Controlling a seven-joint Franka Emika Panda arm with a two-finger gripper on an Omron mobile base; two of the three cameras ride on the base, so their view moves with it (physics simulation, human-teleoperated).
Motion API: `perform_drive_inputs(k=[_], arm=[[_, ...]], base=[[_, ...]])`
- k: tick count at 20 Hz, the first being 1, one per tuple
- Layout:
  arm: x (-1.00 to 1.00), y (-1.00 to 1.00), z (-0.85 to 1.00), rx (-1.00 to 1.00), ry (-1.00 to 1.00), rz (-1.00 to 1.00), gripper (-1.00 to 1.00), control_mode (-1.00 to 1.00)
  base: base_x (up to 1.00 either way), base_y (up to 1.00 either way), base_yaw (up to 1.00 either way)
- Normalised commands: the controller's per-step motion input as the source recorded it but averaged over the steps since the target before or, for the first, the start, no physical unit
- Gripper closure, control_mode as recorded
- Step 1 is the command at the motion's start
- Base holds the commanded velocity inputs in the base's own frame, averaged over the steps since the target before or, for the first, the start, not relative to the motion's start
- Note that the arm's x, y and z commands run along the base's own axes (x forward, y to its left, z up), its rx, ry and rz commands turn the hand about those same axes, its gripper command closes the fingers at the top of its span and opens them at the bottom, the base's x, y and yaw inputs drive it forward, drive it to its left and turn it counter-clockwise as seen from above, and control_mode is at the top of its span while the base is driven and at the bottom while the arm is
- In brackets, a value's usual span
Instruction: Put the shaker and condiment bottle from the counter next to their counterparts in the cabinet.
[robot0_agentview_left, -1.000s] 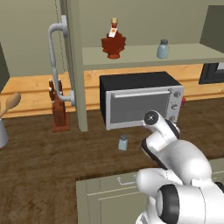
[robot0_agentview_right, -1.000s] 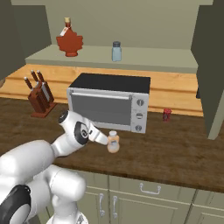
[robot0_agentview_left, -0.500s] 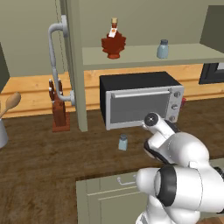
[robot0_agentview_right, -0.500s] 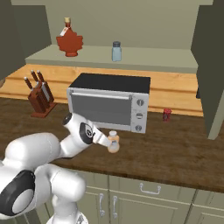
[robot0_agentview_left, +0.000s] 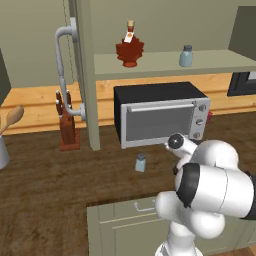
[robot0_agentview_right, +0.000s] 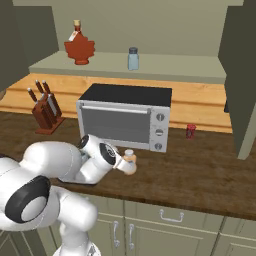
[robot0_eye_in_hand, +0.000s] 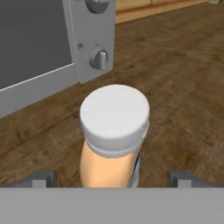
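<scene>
Dark wood counter (robot0_agentview_right: 200, 175) by the toaster oven (robot0_agentview_right: 125, 122), gripper (robot0_eye_in_hand: 113, 177) low over it, jaws spread wide around the condiment bottle (robot0_eye_in_hand: 113, 135), not touching it, shaker (robot0_agentview_left: 141, 162) standing further left

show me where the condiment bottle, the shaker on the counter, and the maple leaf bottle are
condiment bottle (robot0_eye_in_hand: 114, 114), hand view, on its white cap
shaker (robot0_agentview_left: 141, 162), left base view, on its body
maple leaf bottle (robot0_agentview_right: 79, 49), right base view, on its red body

A glossy white arm (robot0_agentview_left: 215, 185) of bulbous rounded segments, with dark black bands at its joints.
</scene>
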Motion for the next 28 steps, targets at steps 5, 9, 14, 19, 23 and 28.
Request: perform_drive_inputs(k=[5, 9, 14, 19, 23, 28], arm=[[0.00, -0.03, -0.16, 0.00, -0.02, 0.00, 1.00, -1.00], [0.02, 0.06, 0.00, 0.00, 0.00, 0.00, 1.00, -1.00], [0.02, 0.24, 0.68, -0.20, -0.05, 0.00, 1.00, -1.00], [0.05, 0.02, 0.95, -0.27, -0.08, 0.04, 1.00, -1.00], [0.00, 0.00, 0.56, -0.06, 0.00, 0.01, 1.00, -1.00], [-0.06, 0.00, 0.38, -0.01, -0.01, 0.06, 1.00, -1.00]], base=[[0.00, 0.00, 0.00], [0.00, 0.00, 0.00], [0.00, 0.00, 0.00], [0.00, 0.00, 0.00], [0.00, 0.00, 0.00], [0.00, 0.00, 0.00]])
